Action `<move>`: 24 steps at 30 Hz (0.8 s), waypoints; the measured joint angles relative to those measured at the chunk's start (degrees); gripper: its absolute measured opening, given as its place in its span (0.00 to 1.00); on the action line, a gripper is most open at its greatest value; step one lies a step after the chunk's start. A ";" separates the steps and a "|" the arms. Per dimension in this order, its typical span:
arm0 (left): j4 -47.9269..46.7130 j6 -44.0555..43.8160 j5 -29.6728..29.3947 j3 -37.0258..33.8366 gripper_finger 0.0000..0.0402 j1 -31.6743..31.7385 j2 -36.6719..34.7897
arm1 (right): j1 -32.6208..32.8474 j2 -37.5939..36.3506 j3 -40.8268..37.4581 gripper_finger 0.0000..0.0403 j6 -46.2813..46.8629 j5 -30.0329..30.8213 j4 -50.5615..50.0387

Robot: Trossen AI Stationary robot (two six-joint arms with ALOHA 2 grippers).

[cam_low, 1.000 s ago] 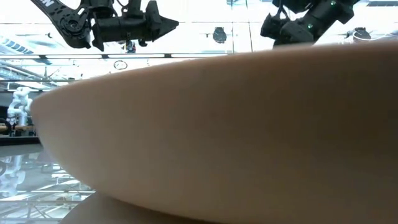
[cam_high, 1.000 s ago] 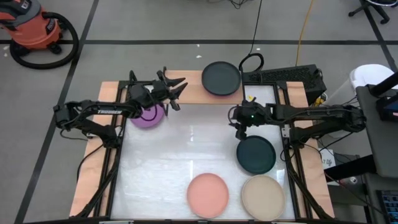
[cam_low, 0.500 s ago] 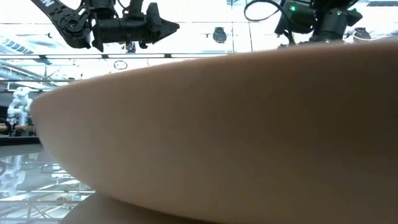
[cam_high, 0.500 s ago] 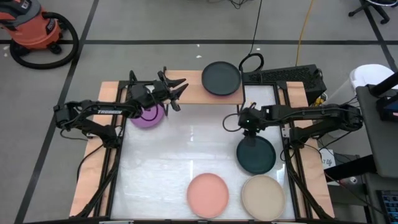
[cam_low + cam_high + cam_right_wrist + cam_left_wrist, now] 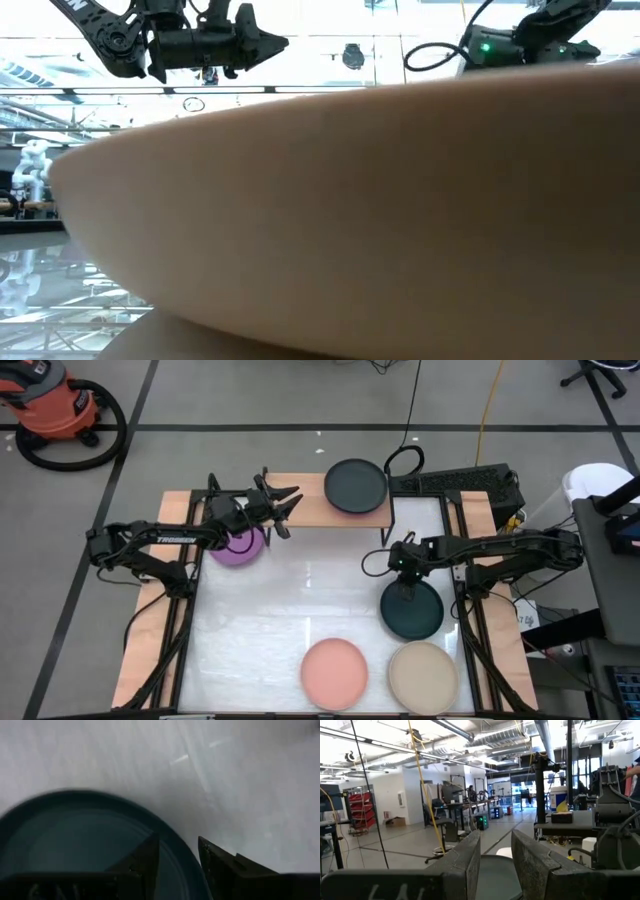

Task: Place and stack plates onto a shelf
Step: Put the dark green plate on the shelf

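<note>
A dark plate (image 5: 355, 486) lies on the light-wood shelf (image 5: 312, 508) at the table's far side. My left gripper (image 5: 284, 507) hangs open above the shelf's left part, pointing at that plate (image 5: 496, 876), with nothing between its fingers. A purple plate (image 5: 236, 547) lies on the table under my left arm, partly hidden. My right gripper (image 5: 404, 576) points down, open, over the far rim of a dark teal plate (image 5: 412, 611) on the table. In the right wrist view, one finger (image 5: 148, 854) is over the plate's (image 5: 75, 837) inside and the other (image 5: 212, 860) outside its rim.
A salmon pink plate (image 5: 334, 673) and a beige plate (image 5: 423, 676) lie near the table's front edge. The beige plate (image 5: 350, 220) fills most of the low view. Free white tabletop (image 5: 290, 595) lies in the middle. Cables and a black case sit behind the shelf's right end.
My right gripper has gone down toward the teal plate and a little toward the table's near edge. It has tipped from a slant to pointing almost straight down. Its fingers now stand over the plate's far rim.
</note>
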 joint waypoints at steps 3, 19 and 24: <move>-0.02 -0.09 0.00 0.00 0.29 0.00 0.00 | 0.00 -0.13 0.00 0.29 0.85 -1.08 -2.54; -0.29 -0.09 0.00 0.00 0.29 0.00 -0.02 | 0.00 -0.15 -0.04 0.29 1.09 3.21 -4.05; -0.37 -0.09 0.00 0.00 0.29 0.00 -0.02 | -0.02 -0.15 -0.04 0.29 2.40 4.51 -4.49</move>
